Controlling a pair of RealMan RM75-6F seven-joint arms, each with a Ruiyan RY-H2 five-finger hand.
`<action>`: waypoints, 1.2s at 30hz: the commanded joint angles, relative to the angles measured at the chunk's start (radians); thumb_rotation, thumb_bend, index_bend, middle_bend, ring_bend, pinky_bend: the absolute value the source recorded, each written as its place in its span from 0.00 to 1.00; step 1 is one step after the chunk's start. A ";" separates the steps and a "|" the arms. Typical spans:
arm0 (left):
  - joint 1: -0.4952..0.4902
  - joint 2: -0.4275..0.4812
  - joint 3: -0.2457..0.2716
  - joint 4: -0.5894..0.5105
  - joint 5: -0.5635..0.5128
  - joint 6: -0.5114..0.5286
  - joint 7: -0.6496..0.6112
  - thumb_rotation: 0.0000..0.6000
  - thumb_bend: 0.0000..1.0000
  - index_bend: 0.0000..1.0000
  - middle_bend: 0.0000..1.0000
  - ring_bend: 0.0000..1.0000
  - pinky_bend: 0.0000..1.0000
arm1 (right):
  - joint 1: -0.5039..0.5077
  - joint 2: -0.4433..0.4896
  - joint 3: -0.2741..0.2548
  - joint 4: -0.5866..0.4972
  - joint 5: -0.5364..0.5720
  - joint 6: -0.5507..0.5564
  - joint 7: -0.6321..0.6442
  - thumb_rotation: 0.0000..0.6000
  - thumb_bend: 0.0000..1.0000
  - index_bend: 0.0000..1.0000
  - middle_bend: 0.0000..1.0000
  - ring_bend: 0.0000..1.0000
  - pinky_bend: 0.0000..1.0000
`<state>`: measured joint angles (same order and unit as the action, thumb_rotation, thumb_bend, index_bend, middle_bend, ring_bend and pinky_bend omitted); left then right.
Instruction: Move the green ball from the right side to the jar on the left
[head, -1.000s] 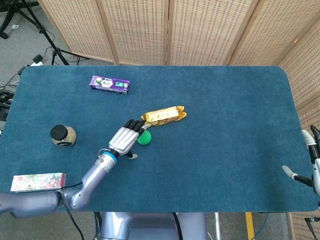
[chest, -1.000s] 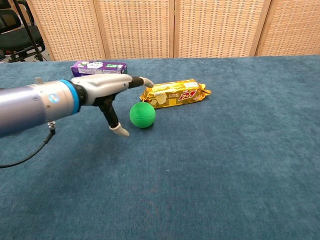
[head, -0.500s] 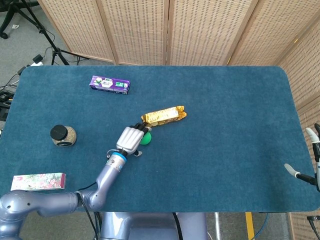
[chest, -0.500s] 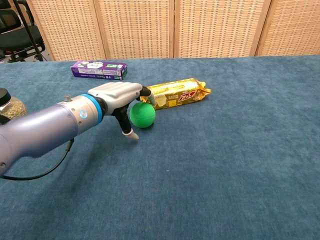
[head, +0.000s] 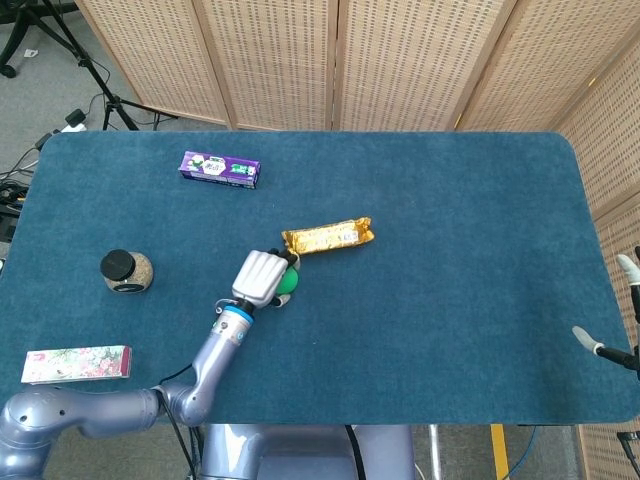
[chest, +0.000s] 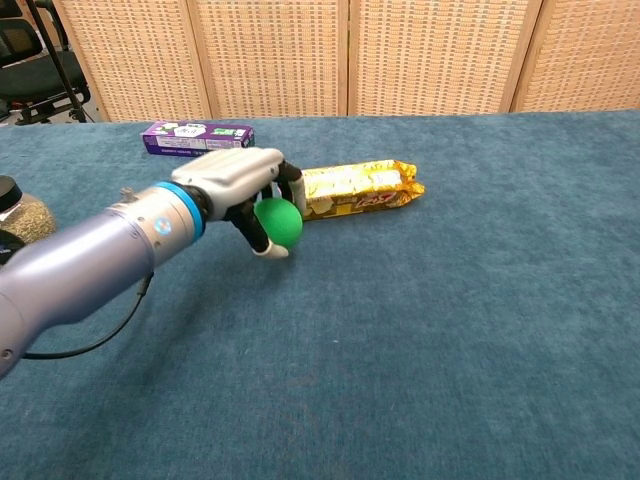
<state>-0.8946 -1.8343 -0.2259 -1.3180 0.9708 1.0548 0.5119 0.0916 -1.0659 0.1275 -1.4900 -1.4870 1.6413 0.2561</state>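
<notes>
The green ball (head: 287, 281) (chest: 281, 222) lies near the middle of the blue table, just left of a golden snack packet. My left hand (head: 259, 278) (chest: 243, 187) covers it from the left, with fingers curled over its top and the thumb under its front, gripping it. A small glass jar with a black lid (head: 127, 270) (chest: 14, 214) stands to the left of the hand. Only a sliver of my right hand (head: 612, 345) shows at the right edge of the head view, fingers spread and holding nothing.
The golden snack packet (head: 327, 237) (chest: 360, 188) lies right beside the ball. A purple box (head: 220, 168) (chest: 195, 136) sits toward the back left. A flowered box (head: 77, 364) lies at the front left corner. Woven screens stand behind the table.
My left hand slid onto the ball and curled its fingers around it. The snack packet shifted slightly. The right hand drifted a little further out of view.
</notes>
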 joint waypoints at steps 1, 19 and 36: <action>0.019 0.046 -0.007 -0.039 0.028 0.025 -0.020 1.00 0.33 0.59 0.47 0.45 0.59 | -0.001 0.000 0.000 -0.001 -0.001 -0.003 -0.002 1.00 0.00 0.00 0.00 0.00 0.00; 0.367 0.591 -0.024 -0.036 0.119 0.081 -0.623 1.00 0.32 0.59 0.47 0.45 0.59 | -0.006 -0.007 -0.002 -0.025 -0.024 -0.015 -0.050 1.00 0.00 0.00 0.00 0.00 0.00; 0.466 0.604 0.079 0.306 0.062 -0.265 -0.853 1.00 0.32 0.59 0.47 0.45 0.58 | -0.009 -0.010 -0.003 -0.042 -0.038 -0.021 -0.074 1.00 0.00 0.00 0.00 0.00 0.00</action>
<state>-0.4233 -1.2211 -0.1597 -1.0430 1.0520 0.8409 -0.3519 0.0831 -1.0754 0.1248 -1.5321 -1.5249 1.6201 0.1822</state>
